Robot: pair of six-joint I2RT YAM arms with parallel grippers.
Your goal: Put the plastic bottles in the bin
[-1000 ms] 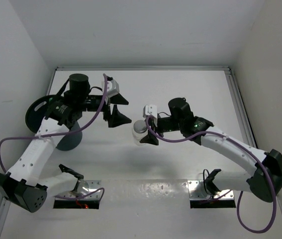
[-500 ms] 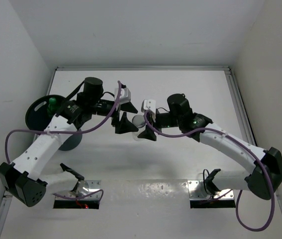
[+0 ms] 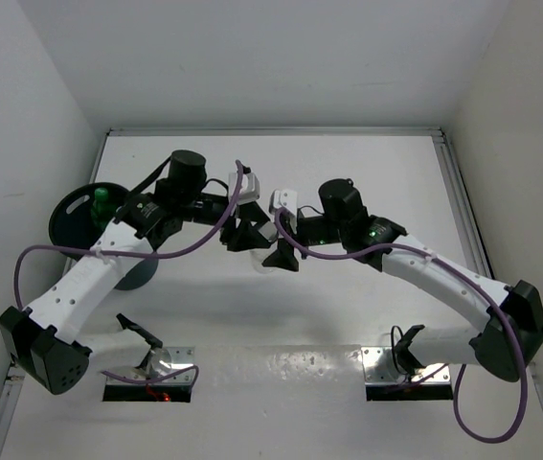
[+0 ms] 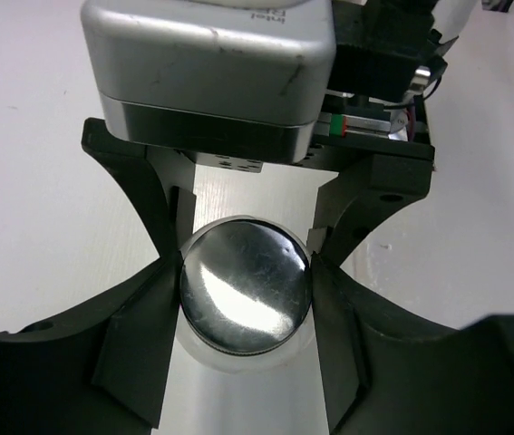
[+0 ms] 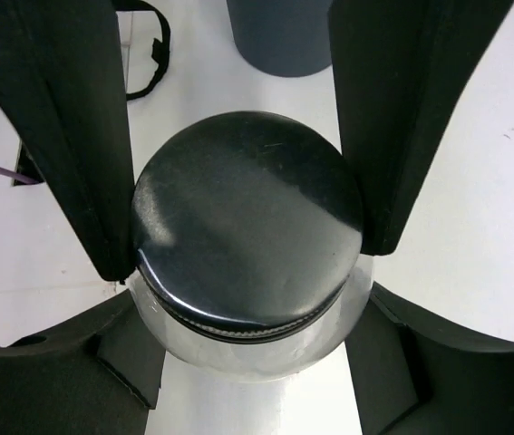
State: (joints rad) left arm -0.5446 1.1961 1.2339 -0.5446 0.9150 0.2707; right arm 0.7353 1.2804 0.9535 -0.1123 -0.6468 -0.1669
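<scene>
A plain clear plastic bottle (image 3: 265,233) with a dark cap hangs above the middle of the table, between both grippers. My right gripper (image 3: 279,251) is shut on it; the right wrist view shows the clear body pinched between its black fingers (image 5: 75,163) just below the cap. My left gripper (image 3: 250,233) comes from the opposite side. Its fingers (image 4: 148,308) press against the same bottle (image 4: 246,290), one on each side. The bin (image 3: 65,225) stands at the far left with a green bottle (image 3: 101,199) inside; its grey wall (image 5: 279,36) also shows in the right wrist view.
White walls close off the table at the back and on both sides. Purple cables loop from both arms. A black strap (image 5: 152,50) lies on the table near the bin. Two metal base plates (image 3: 386,369) sit at the near edge.
My left gripper moved a little right to the bottle and closed its jaws on it. The right gripper kept its hold and shifted slightly toward the left one.
</scene>
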